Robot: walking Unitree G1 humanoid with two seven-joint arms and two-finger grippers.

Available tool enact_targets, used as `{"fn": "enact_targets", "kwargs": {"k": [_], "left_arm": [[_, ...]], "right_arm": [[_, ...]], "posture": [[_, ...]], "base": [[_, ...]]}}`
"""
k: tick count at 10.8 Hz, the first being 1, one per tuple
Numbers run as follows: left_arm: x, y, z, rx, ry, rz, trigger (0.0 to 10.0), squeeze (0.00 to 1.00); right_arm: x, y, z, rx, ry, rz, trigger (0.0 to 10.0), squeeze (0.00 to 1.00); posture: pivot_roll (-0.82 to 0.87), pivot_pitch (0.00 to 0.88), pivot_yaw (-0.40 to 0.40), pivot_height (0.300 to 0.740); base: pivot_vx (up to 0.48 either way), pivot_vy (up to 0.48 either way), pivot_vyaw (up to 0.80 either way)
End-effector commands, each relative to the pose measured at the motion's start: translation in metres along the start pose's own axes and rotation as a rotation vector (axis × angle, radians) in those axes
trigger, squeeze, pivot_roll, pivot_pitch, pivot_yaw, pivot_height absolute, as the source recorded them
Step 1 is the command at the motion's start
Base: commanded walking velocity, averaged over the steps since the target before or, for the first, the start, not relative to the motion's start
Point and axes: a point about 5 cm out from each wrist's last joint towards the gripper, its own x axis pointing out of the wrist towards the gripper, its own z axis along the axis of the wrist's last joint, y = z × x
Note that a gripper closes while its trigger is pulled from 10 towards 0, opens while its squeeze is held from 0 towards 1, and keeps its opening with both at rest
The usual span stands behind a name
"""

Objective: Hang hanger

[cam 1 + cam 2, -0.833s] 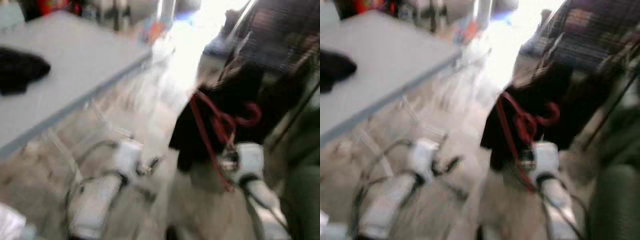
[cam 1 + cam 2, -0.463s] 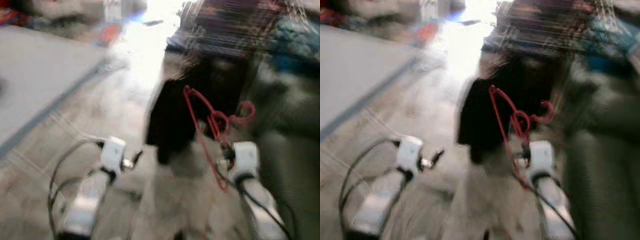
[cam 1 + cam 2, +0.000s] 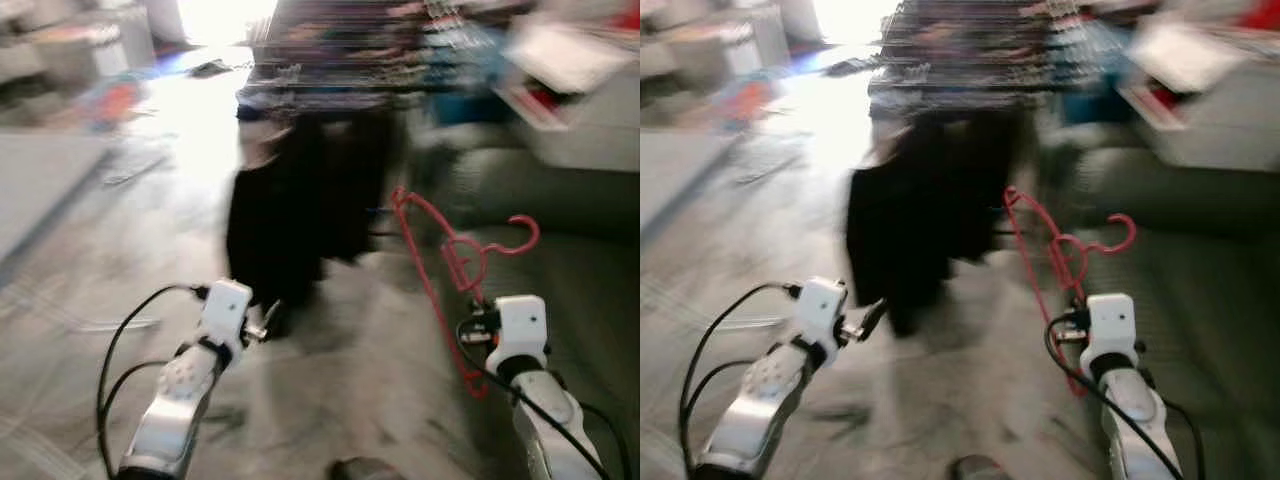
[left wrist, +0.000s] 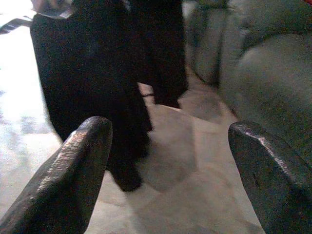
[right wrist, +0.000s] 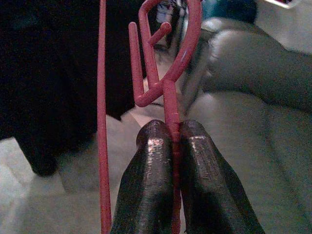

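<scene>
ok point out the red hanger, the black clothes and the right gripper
red hanger [image 3: 430, 262]: left eye view, on its long arm
black clothes [image 3: 902, 232]: right eye view, middle of the hanging cloth
right gripper [image 5: 171, 141]: right wrist view, between the fingertips

Motion blur smears my head views; the dark striped rack [image 3: 340, 50] at twelve o'clock is unreadable. The thin red plastic hanger [image 5: 168, 73] is cut off by my right wrist view's edge, hook top unseen.
</scene>
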Motion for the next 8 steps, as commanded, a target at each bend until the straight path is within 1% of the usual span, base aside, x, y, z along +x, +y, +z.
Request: {"fn": "enact_targets", "kwargs": {"k": [1,2,3,4,5,6,8], "left_arm": [[0.0,-0.004,-0.001,-0.009,0.003,-0.026,10.0,0.0],[0.001,-0.007,0.0,-0.016,-0.001,-0.036,10.0,0.0],[0.003,-0.008,0.004,-0.029,-0.016,-0.042,10.0,0.0],[0.003,-0.006,0.005,-0.053,-0.019,-0.041,10.0,0.0],[0.002,-0.006,0.005,-0.057,-0.02,-0.04,10.0,0.0],[0.001,-0.006,0.004,-0.063,-0.019,-0.05,10.0,0.0],[0.006,-0.007,0.005,-0.072,-0.008,-0.064,10.0,0.0]], "right_arm": [[0.0,0.005,0.0,-0.009,0.023,0.038,10.0,0.0],[0.0,0.006,-0.001,-0.005,0.035,0.045,10.0,0.0],[0.001,0.006,0.0,-0.022,0.041,0.032,10.0,0.0],[0.005,0.003,0.001,0.0,0.045,-0.039,10.0,0.0],[0.006,0.001,0.0,0.013,0.047,-0.091,10.0,0.0],[0.007,0.005,0.0,0.04,0.041,-0.131,10.0,0.0],[0.009,0.017,0.0,0.057,0.033,-0.128,10.0,0.0]], "posture": [[-0.08,0.0,0.016,0.74],[-0.08,0.0,0.013,0.74],[-0.07,0.0,0.005,0.74],[-0.07,0.0,0.004,0.74],[-0.07,0.0,0.008,0.74],[-0.07,0.0,0.015,0.74],[-0.08,0.0,0.017,0.74]], "base": [[0.0,0.0,-0.64],[0.0,0.0,-0.52],[0.0,0.0,0.0],[0.0,0.0,0.0],[0.0,0.0,0.0],[0.0,0.0,0.0],[0.0,0.418,0.0]]}}
